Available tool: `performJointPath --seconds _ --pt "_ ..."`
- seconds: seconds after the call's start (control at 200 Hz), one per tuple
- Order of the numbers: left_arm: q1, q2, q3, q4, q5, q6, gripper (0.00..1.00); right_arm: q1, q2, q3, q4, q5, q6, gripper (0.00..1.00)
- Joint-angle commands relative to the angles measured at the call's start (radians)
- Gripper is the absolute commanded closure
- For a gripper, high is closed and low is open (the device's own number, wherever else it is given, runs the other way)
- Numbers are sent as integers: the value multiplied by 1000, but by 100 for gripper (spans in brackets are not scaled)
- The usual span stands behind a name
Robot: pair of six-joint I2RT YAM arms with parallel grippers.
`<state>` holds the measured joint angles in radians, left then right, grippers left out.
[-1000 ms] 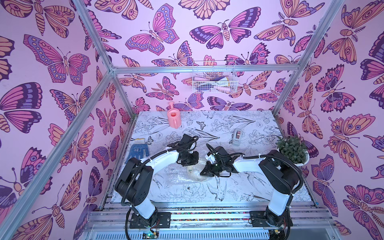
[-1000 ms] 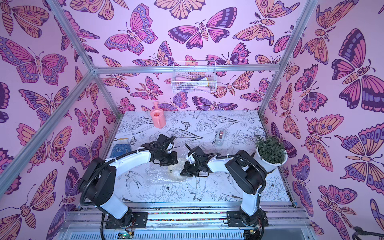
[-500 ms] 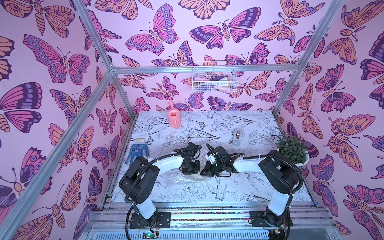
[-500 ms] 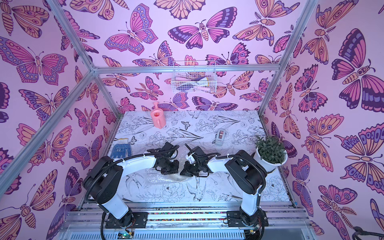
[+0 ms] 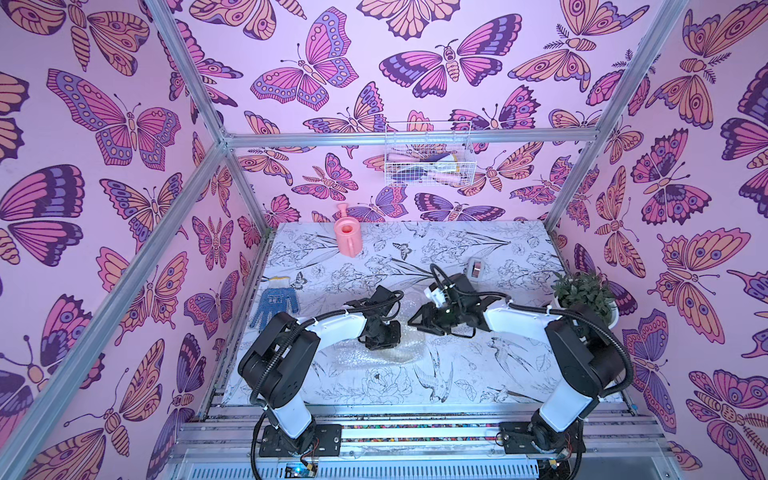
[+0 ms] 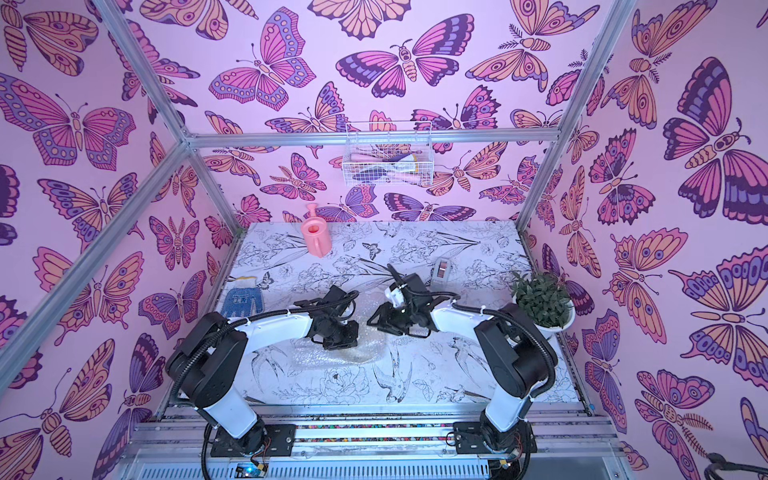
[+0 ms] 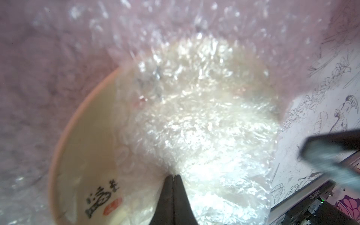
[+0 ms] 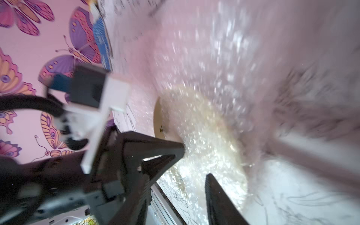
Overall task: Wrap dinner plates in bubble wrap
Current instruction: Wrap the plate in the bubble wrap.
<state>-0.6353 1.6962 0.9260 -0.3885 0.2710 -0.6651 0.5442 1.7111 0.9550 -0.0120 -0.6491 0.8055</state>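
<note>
left claw (image 7: 173, 178): closed, its two dark tips pressed together and touching the edge of the folded bubble wrap, right over the plate; whether any film is caught between the tips cannot be told.
plate (image 7: 83, 155): small, round and cream-white, lying on the table (image 5: 478, 374) directly beneath the left claw. One crescent is bare, showing dark characters and a red seal near the rim. The rest is covered.
bubble wrap (image 7: 204, 126): clear, crinkly and glinting. It spreads around the plate and is folded over most of it. In both top views it reaches from the claws toward the table's front.
right claw (image 5: 419, 324): jaws apart with nothing between them, just beside the covered side of the plate and near the left claw.
watering can (image 5: 348, 237): pink, upright at the back of the table, well apart from the plate, with its open mouth facing up.
wire basket (image 5: 390, 176): white, hung on the back wall. It holds a few long items, pink, dark and pale, too small to name.
plant pot (image 5: 614, 322): white, at the table's right edge, holding a leafy green plant (image 5: 582, 291).
</note>
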Motion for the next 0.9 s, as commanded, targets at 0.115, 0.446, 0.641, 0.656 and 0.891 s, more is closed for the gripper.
performJointPath --seconds 0.115,0.446,0.641,0.656,0.891 --pt "2 73 -56 -62 -72 35 100 -157 128 116 -19 -125 -138 47" --pt "2 62 -72 -63 -77 34 100 -162 330 261 65 -207 -116 47" --pt "3 59 -74 -65 -78 31 100 -159 414 314 69 -236 -108 49" --pt "3 58 -75 -64 -78 32 100 -159 417 317 69 -237 -108 50" --pt "3 53 -79 -66 -79 26 100 -159 433 325 126 -258 -85 70"
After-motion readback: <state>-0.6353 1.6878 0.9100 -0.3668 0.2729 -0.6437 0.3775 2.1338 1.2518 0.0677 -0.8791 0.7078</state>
